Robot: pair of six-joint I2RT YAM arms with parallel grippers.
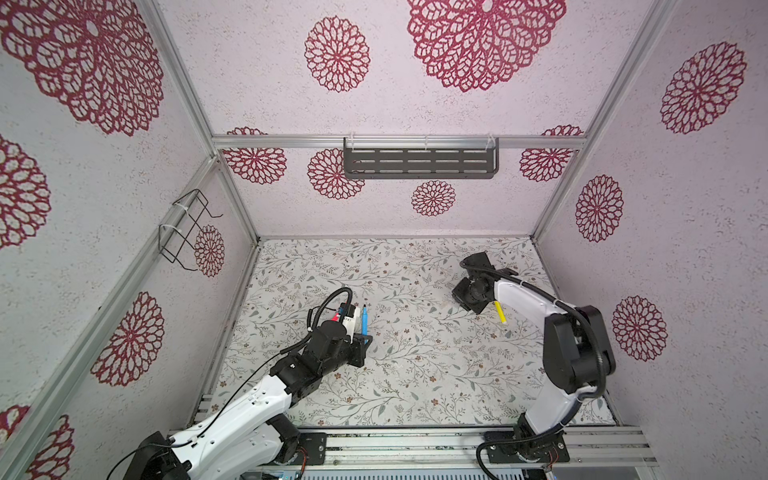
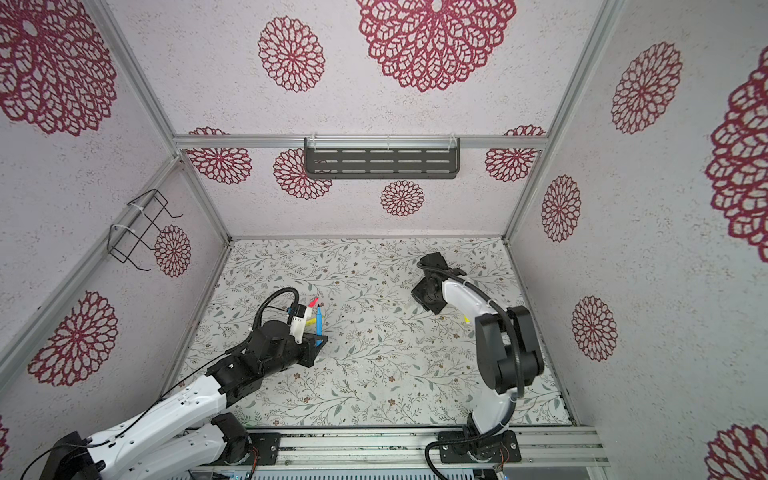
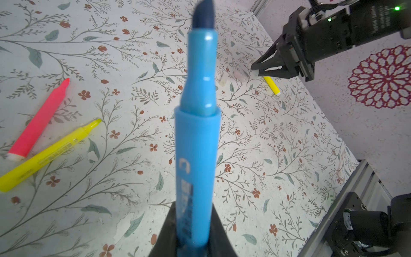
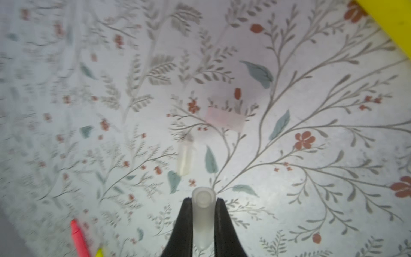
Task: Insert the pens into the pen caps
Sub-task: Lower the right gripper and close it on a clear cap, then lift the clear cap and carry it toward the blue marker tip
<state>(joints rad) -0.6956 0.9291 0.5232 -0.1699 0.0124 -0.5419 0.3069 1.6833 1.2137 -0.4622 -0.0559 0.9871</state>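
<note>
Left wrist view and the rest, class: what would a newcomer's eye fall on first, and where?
The bright blue pen fills the left wrist view, standing up out of the shut left gripper. The right gripper pinches a translucent cap over the floral mat. Big crimson flower medallions cover the walls.

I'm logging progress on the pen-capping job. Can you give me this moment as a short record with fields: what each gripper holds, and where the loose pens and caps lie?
left gripper: shut on the blue pen, tip bare
right gripper: shut on a translucent cap
loose pens: red-pink pen and yellow pen close together on the floral mat; second yellow pen beside the right gripper
loose caps: whitish cap and pinkish cap on the mat
task state: blue pen not yet capped
</note>
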